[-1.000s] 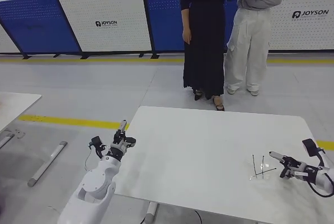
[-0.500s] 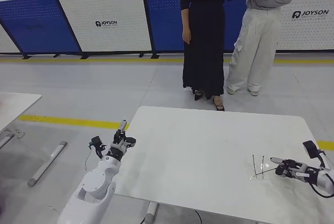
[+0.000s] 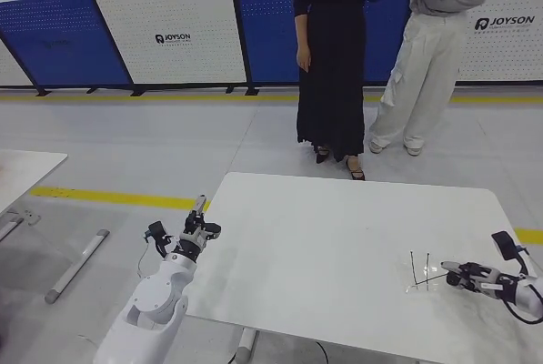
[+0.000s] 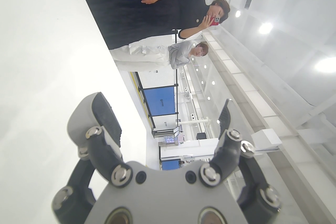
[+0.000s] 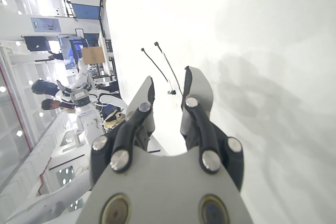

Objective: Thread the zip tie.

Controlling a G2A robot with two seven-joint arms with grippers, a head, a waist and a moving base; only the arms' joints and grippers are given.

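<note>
So what's different from a second ago: the right end effector [image 3: 447, 270] is a bit lower and closer in on the zip ties [image 3: 420, 270]. Its fingers also sit tighter than they did, though there's a clear gap between them with the end of one tie in it. The ties themselves haven't budged. They're held up in a clear stand on the worktop [image 3: 344, 237] at roughly 4 o'clock from its middle, with the right end effector just off their 3 o'clock side. The left end effector [image 3: 198, 217] hasn't moved at all. It's parked at the worktop's 9 o'clock edge, fingers spread wide and empty.

My read is that this is the pickup approach and no threading has started.

Stuff I can't make out:
- In the right wrist view the ties [image 5: 155, 64] run toward the gap of the right end effector [image 5: 169, 74]. The long strap's near end disappears behind a finger.
- I can't tell which tie it's going for. There seem to be three, crossing each other.
- From above, the heads are too tiny to tell their orientation.
</note>
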